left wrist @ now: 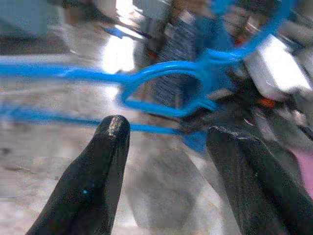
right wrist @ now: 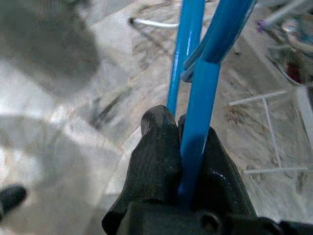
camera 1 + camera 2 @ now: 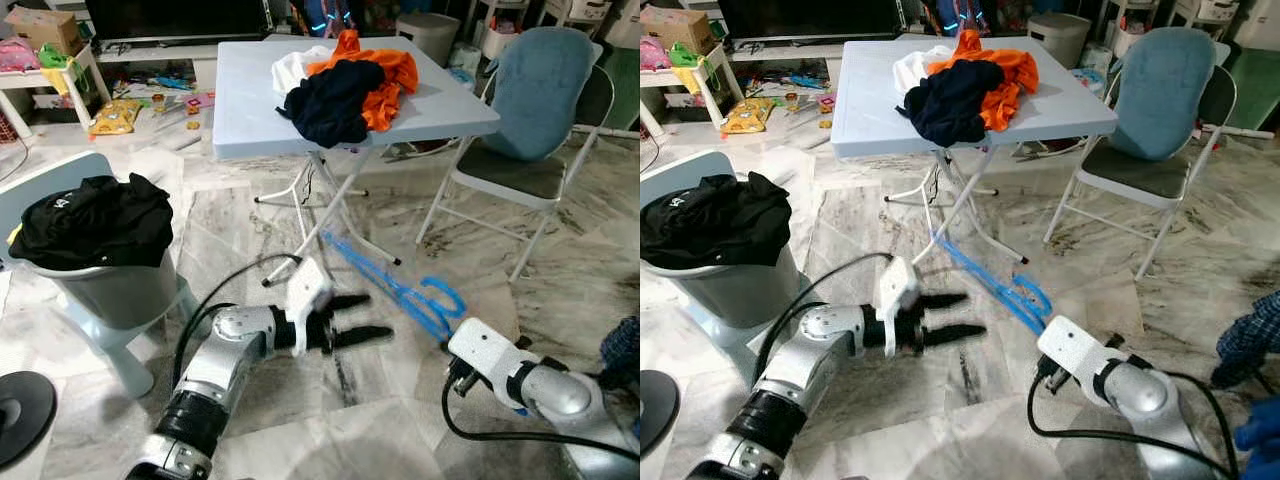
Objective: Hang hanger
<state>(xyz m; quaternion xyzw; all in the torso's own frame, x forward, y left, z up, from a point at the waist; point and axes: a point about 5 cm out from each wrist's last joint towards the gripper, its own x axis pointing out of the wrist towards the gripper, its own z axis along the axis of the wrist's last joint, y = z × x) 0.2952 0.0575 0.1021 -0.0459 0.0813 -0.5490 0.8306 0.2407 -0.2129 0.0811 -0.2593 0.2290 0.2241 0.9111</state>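
folding tabletop [image 3: 250,110] up ahead with a heap of clothes [image 3: 345,85] on it, blue-backed chair [image 3: 540,110] to its right, grey bin [image 3: 110,290] with a black garment [image 3: 95,220] on the robot's left. marble floor [image 3: 380,420] in between.

blue hanger [image 3: 400,290] is held up in the air in front of the table, hook end toward the right arm. right claw [image 2: 182,152] is clamped on one blue bar of it, fingers pinched together with the bar between them. left claw [image 3: 355,318] is held out toward the hanger, fingers apart, holding nothing; the wrist view looks straight at the hook loop [image 1: 166,88] just beyond the fingertips [image 1: 115,129].

risks, as i judge them: grip is on a thin smooth bar close to one end, so the long hanger can pivot or slide in the pinch when moved. the far end looks clear of the table legs [image 3: 330,200] and shouldn't snag there. left claw reaching in may knock the hook sideways instead of catching it. the black cable [image 3: 215,300] looping off the left arm could tangle with the hanger. no rail to hang it on that i can make out, so carrying while walking adds drop chance.
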